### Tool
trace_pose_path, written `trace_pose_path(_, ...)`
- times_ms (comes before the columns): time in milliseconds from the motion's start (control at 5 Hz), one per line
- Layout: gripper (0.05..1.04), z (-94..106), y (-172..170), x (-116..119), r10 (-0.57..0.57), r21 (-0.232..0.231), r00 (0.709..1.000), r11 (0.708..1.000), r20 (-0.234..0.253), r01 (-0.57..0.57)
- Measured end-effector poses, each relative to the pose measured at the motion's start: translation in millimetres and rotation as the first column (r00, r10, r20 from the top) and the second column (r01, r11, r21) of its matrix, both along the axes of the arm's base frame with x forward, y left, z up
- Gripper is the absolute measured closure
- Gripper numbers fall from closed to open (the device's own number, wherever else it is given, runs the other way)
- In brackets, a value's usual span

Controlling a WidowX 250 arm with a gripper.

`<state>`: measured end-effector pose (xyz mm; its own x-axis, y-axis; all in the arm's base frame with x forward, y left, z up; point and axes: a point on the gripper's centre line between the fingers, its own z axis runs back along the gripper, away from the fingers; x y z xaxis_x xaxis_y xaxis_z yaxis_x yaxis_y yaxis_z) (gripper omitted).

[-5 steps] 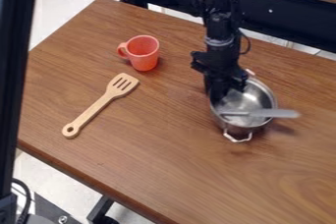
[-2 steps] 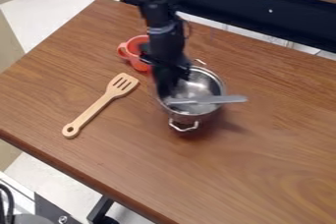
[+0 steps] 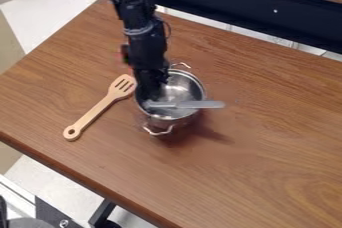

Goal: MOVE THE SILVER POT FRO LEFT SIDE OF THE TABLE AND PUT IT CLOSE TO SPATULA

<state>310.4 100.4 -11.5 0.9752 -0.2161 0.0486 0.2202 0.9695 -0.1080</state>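
My gripper (image 3: 151,88) is at the left rim of the silver pot (image 3: 186,90), hanging down over that wall; the pot's near-left wall is partly hidden behind it. A knife with a grey handle (image 3: 200,104) lies across the pot, its handle sticking out past the right rim. The wooden spatula (image 3: 101,106) lies on the table just left of the pot, its slotted head close beside the gripper and the pot's left side.
Behind the arm, the red cup (image 3: 123,55) is almost wholly hidden. The brown table (image 3: 267,142) has its front edge running diagonally at the lower left. A dark-sided counter stands beyond the back edge.
Gripper and pot have moved together to the left, toward the spatula, with the knife carried along in the pot. The arm now covers most of the cup. The spatula has stayed put.
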Motion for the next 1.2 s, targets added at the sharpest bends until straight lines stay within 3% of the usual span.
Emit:
trace_pose_path(200,1.023,-0.3,15,-5,-0.053,-0.009,0.998,0.999,0.017,0.054)
trace_pose_path(600,1.023,0.5,30,-7,-0.128,0.02,0.991,0.992,0.043,0.127)
trace_pose_path(1200,1.023,-17.0,14,-13,-0.155,0.051,0.985,0.987,0.071,0.152)
